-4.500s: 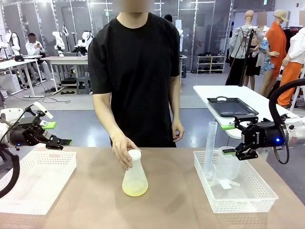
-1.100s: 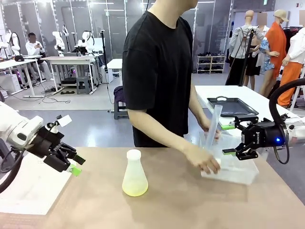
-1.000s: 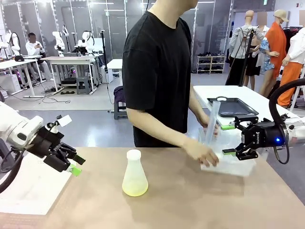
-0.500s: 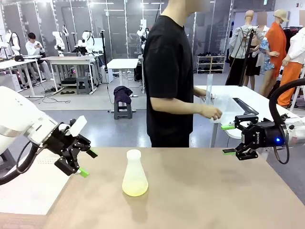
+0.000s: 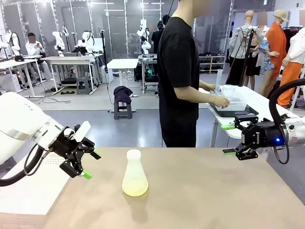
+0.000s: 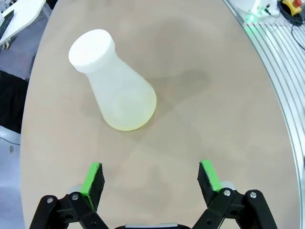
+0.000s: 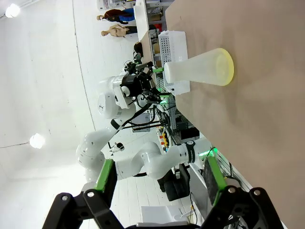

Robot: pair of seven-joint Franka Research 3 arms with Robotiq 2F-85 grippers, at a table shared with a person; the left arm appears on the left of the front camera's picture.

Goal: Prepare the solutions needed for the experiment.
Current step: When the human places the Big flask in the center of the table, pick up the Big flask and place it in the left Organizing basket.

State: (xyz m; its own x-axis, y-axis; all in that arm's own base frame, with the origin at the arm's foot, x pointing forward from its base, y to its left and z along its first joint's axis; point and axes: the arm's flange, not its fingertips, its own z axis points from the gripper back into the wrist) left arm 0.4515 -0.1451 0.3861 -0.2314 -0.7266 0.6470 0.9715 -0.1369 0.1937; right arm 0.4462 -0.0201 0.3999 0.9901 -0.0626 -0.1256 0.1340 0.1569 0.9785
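Note:
A frosted conical flask (image 5: 135,174) with a white top stands upright at the middle of the brown table. The solutions (image 5: 135,190) are a thin pale yellow layer at its bottom. My left gripper (image 5: 92,165) hovers open just left of the flask, apart from it. In the left wrist view the flask (image 6: 114,81) lies ahead of the open green-padded gripper (image 6: 151,179), with the solutions (image 6: 129,119) at its base. My right gripper (image 5: 225,140) hangs open past the table's right far edge. From its wrist the flask (image 7: 198,69) is far off beyond the open gripper (image 7: 159,179).
A white basket (image 5: 28,186) sits on the table's left end below my left arm. A person (image 5: 178,71) stands behind the table, turned right, hands on a white basket (image 5: 234,101) holding a tall cylinder, on the white table (image 5: 259,102) behind.
The person lifted the right-hand white basket with the cylinder off my table and carried it to the table behind. My left gripper swung in toward the flask. The right arm stayed still.

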